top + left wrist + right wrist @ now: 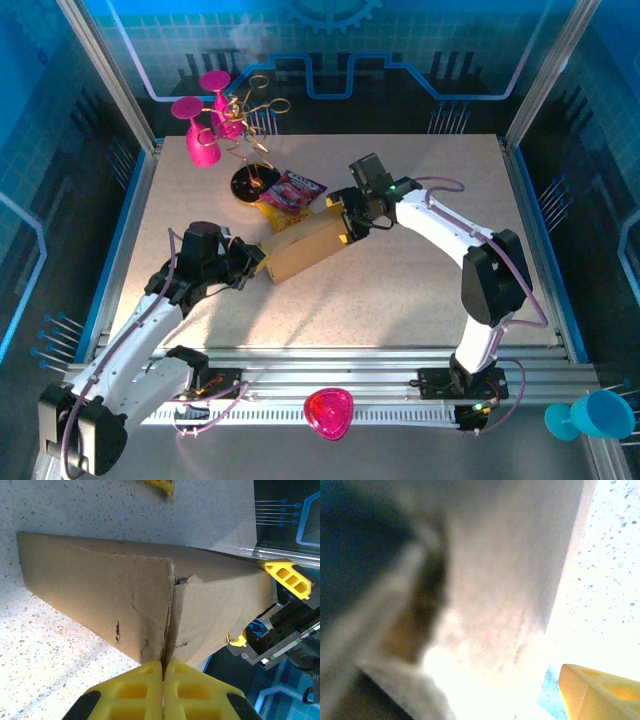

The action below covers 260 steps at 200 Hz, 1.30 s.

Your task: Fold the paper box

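Note:
The paper box (303, 250) lies mid-table as a brown folded cardboard wedge with creased, slightly torn panels (100, 590). My left gripper (258, 262) is at its left end; in the left wrist view its yellow fingers (135, 690) are shut together, tips against the seam where two panels meet. Whether a thin edge is nipped between them I cannot tell. My right gripper (347, 228) is at the box's right end, open, one finger at the top corner and one lower down, with the end panel between them. One yellow finger (600, 692) shows beside the blurred cardboard (510, 580).
A purple and a yellow snack packet (292, 190) lie just behind the box. Farther back left stand pink goblets (200, 130) and a gold wire stand on a black base (250, 182). A pink bowl (329, 412) and a blue cup (600, 415) sit at the near rail.

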### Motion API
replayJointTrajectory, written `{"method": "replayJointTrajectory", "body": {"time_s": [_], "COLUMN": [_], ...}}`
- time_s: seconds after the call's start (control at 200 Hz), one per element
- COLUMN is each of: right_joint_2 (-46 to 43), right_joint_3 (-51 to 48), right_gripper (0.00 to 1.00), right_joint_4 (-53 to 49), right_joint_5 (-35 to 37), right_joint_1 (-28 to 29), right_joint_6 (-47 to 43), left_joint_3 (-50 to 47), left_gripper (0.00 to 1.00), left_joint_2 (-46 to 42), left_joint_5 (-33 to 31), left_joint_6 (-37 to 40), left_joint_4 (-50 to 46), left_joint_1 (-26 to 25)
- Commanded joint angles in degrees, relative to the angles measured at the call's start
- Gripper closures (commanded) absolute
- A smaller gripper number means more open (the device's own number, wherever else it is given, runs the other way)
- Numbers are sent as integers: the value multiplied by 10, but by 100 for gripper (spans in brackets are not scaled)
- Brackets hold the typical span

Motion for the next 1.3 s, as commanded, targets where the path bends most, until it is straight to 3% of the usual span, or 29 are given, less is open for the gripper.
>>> {"method": "replayJointTrajectory", "body": {"time_s": [0.0, 0.3, 0.54, 0.821, 1.141, 1.296], "right_joint_2": [-6, -92, -77, -31, 4, 20], "right_joint_3": [43, -19, -64, -38, -60, -70], "right_gripper": [12, 8, 35, 38, 52, 66], "right_joint_4": [-54, -4, 91, 118, 123, 109], "right_joint_5": [15, -23, -106, -125, -133, -125], "right_joint_1": [-27, -99, -139, -138, -146, -147], "right_joint_6": [-87, -179, -209, -223, -239, -249], "left_joint_3": [-25, -12, -5, -3, -2, 0], "left_gripper": [94, 95, 95, 95, 95, 95], "left_joint_2": [17, 35, 45, 46, 48, 52], "left_joint_5": [-15, -6, -2, -1, 2, 3], "left_joint_6": [13, 21, 25, 28, 30, 33], "left_joint_4": [-76, -71, -68, -68, -68, -67], "left_joint_1": [10, 13, 15, 16, 17, 19]}}
